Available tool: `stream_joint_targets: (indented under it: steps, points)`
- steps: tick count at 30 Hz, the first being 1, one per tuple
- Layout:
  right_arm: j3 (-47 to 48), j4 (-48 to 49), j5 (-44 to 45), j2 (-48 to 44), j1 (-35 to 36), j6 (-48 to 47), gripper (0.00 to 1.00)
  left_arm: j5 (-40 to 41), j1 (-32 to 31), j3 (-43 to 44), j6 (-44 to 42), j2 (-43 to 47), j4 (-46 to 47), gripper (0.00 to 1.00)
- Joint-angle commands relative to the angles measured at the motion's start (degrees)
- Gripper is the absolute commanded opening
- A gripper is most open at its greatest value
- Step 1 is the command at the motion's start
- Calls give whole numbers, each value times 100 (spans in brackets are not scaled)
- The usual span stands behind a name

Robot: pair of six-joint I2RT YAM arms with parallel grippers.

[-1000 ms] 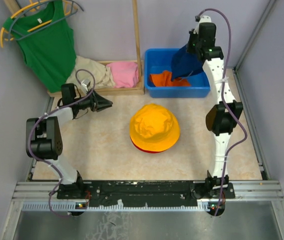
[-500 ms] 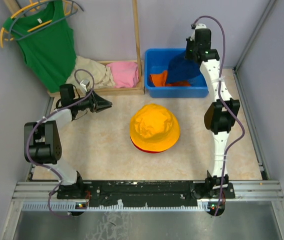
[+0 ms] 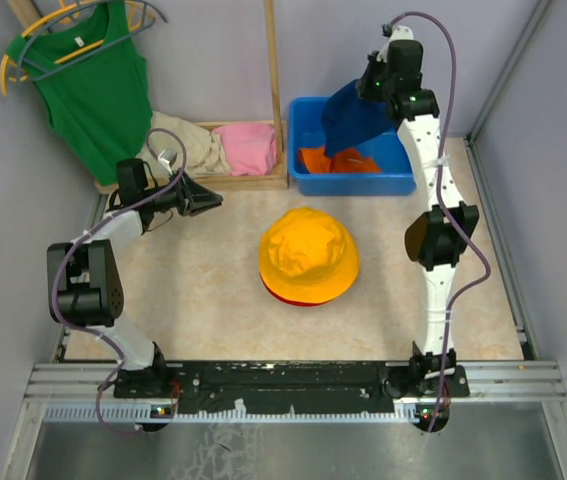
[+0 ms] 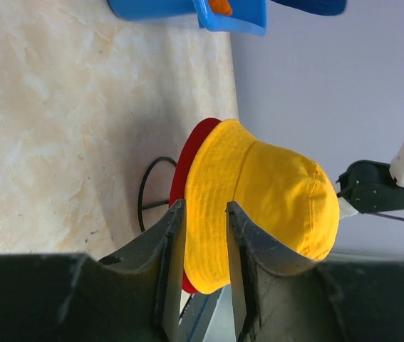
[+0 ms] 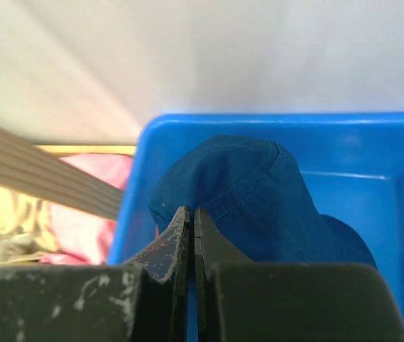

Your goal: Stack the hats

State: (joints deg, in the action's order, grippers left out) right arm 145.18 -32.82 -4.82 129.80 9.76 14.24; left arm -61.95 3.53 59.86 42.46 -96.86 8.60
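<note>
Over the blue plastic bin [image 3: 363,184] at the far right of the beige marbled worktop [image 3: 193,290], the right hand [image 5: 191,216] is pinched tight on the cloth of a soft navy blue bucket hat [image 3: 355,118], which hangs lifted above the bin's rim. A bright orange cloth hat [image 3: 333,160] lies crumpled in the bin underneath. Out in the middle of the worktop sits a yellow-orange bucket hat [image 3: 308,255], crown up, on top of a red hat [image 3: 291,297] whose brim peeks out at the near edge. The left hand [image 3: 208,200] hovers at the far left, its jaws a narrow way apart with nothing between them, pointing toward the stacked pair and well apart from it.
</note>
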Motion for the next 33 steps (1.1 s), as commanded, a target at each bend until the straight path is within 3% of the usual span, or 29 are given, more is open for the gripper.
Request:
stream_joint_targets:
  steps: [1, 12, 19, 23, 28, 33]
  points:
    - [191, 360, -273, -1183, 326, 447, 0, -146, 30, -195, 111, 264, 244, 35]
    - [114, -390, 104, -1996, 1564, 940, 0, -303, 26, -646, 91, 1013, 132, 35]
    - [-19, -966, 1095, -2447, 2794, 1030, 0, -265, 28, -686, -293, 1639, -660, 36]
    - [-1195, -993, 1755, -3105, 3464, 867, 0, -57, 36, -869, -260, 2070, -931, 36]
    - [-3620, 38, 1930, -4688, 3568, 1055, 0, 267, 36, -959, -147, 2685, -1127, 37]
    - [-4312, -212, 1934, -5350, 3568, 914, 0, 463, 42, -870, -140, 2922, -1604, 36]
